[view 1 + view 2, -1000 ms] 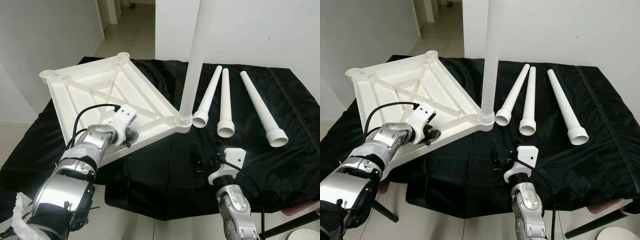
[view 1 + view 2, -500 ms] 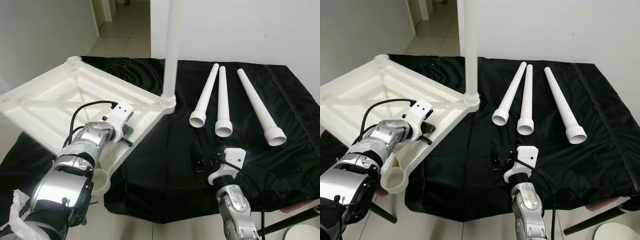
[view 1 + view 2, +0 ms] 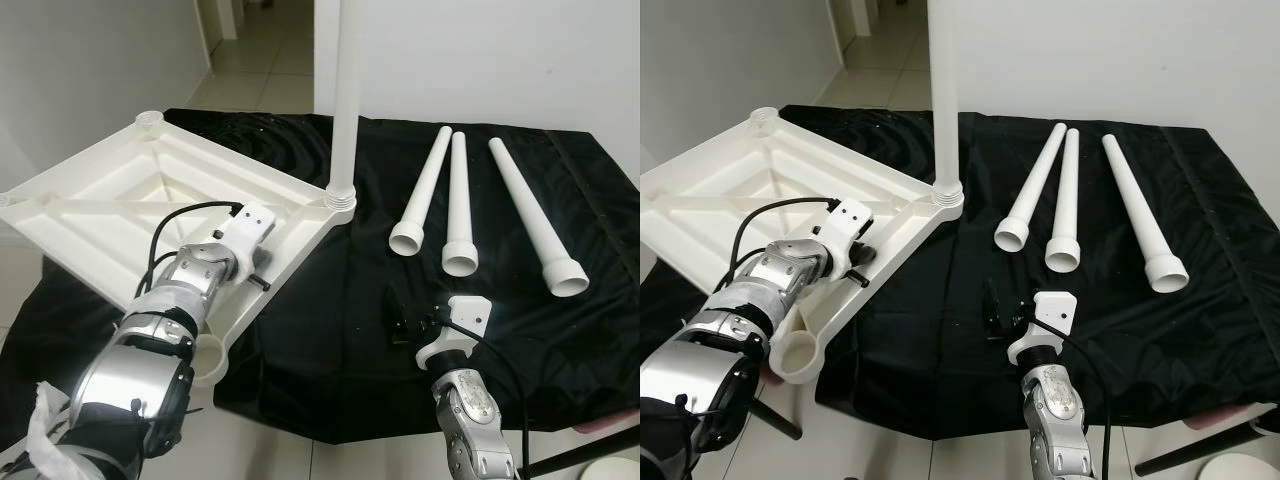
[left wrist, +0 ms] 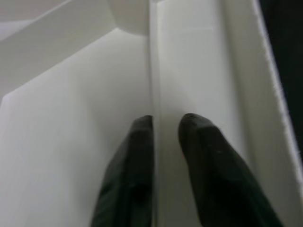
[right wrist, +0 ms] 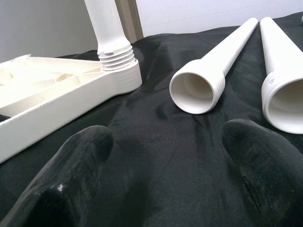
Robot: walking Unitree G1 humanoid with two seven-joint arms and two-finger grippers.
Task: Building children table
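Left wrist view: the left gripper (image 4: pixel 165 124) was clamped on a rib of the upturned tabletop (image 3: pixel 120 215), which had been swung round, its fitted leg (image 3: pixel 346 95) upright. The right gripper (image 5: pixel 168 156) hung wide open before three loose legs (image 3: pixel 455 205), unfitted.

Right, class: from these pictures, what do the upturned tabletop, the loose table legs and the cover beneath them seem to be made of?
Tabletop: probably moulded plastic, white and slightly glossy, with cast ribs underneath.
Loose legs: seemingly the same white plastic, hollow tapered tubes with threaded ends.
Cover: black woven-looking cloth, matte, creased and draped.
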